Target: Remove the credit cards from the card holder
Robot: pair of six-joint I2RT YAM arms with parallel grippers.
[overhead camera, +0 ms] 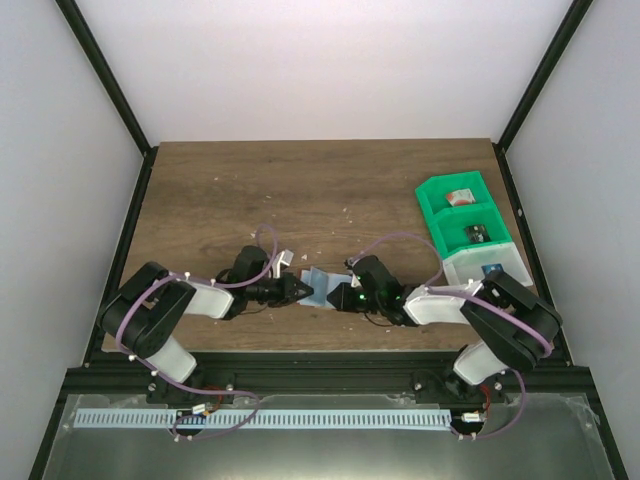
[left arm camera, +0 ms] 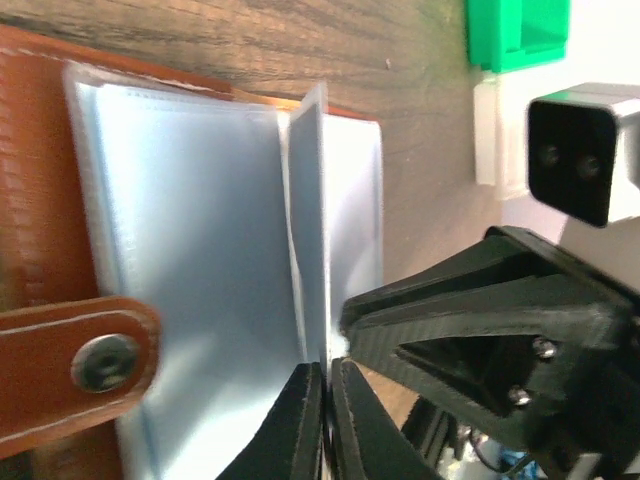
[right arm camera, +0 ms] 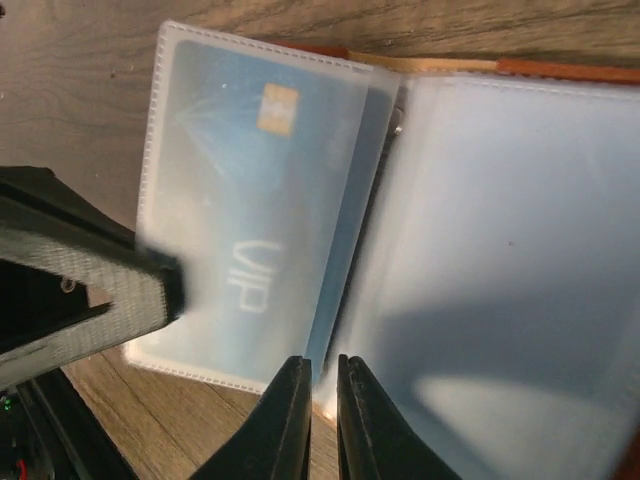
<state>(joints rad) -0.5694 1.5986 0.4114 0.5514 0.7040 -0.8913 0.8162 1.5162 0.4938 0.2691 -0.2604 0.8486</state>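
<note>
The credit card (right arm camera: 245,200) is laid lengthwise ahead-left of the right gripper (right arm camera: 318,415), which is slightly open.

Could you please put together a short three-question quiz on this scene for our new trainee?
1. True or false: the card holder lies closed on the table.
2. Multiple choice: which word is printed on the blue card inside the holder? A) GOLD B) VIP C) BANK
3. Fill the gap: the holder's brown strap carries a round metal ____.

Key: 1 false, it lies open; 2 B; 3 snap.
</note>
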